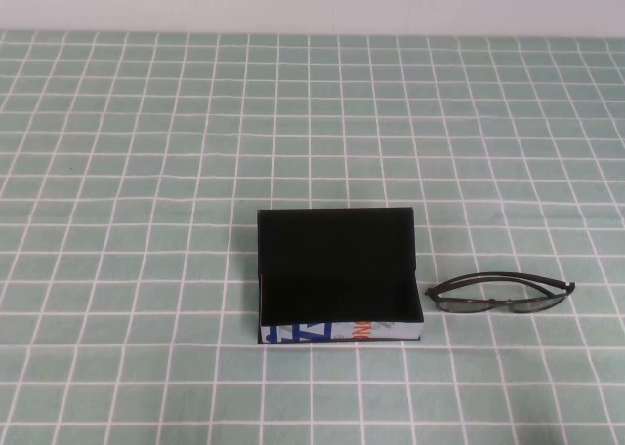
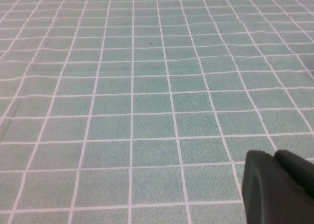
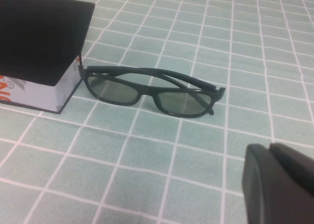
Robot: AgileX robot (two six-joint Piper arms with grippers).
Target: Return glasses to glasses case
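Right now I see the glasses [image 3: 152, 90] lying lengthwise left-to-right on the surface [image 1: 146, 123], just right of the open glasses case [image 1: 337, 274]. My right pincer [image 3: 279, 184] is nearer; left pincer [image 2: 277, 187] sees only bare cloth. Both are shut.

Counter [image 1: 146, 172]: pale green cloth, white grid lines. Glasses case [image 1: 337, 274] near front edge: black outside, black lining, white side strip with blue and orange print. Glasses [image 1: 500, 296]: dark thin frame, greyish tinted lenses. Left claw [image 2: 279, 187] black, over bare counter. Right claw [image 3: 279, 182] black, near glasses.
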